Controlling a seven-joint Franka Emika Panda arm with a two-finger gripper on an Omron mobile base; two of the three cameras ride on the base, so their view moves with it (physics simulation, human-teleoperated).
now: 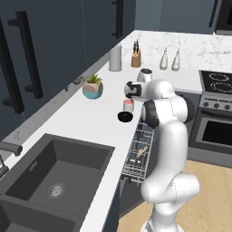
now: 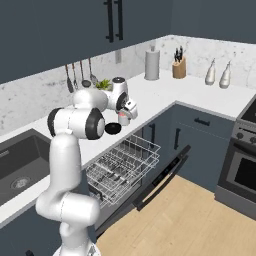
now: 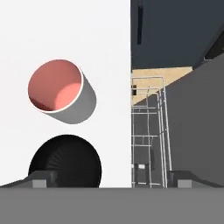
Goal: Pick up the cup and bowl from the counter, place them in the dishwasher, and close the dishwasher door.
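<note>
Counter (image 1: 86, 122): white marbled L-shaped worktop over dark cabinets, with a dark sink (image 1: 54, 176) set in at the near end.

Dishwasher (image 2: 150, 175): under the counter, door (image 2: 162, 177) folded down and open, silver wire rack (image 2: 122, 165) pulled out over it.

Arm: white, bent above the counter edge, hand pointing down.

Gripper (image 3: 109, 177): above the counter edge, fingertips (image 3: 41, 178) set wide apart, nothing between them.

Bowl (image 1: 125, 116): black, on the counter just beside the edge above the rack; in the hand view it lies by one fingertip.

Cup (image 3: 61, 92): coral inside, white outside, upright, just beside the bowl, not touching it.
</note>
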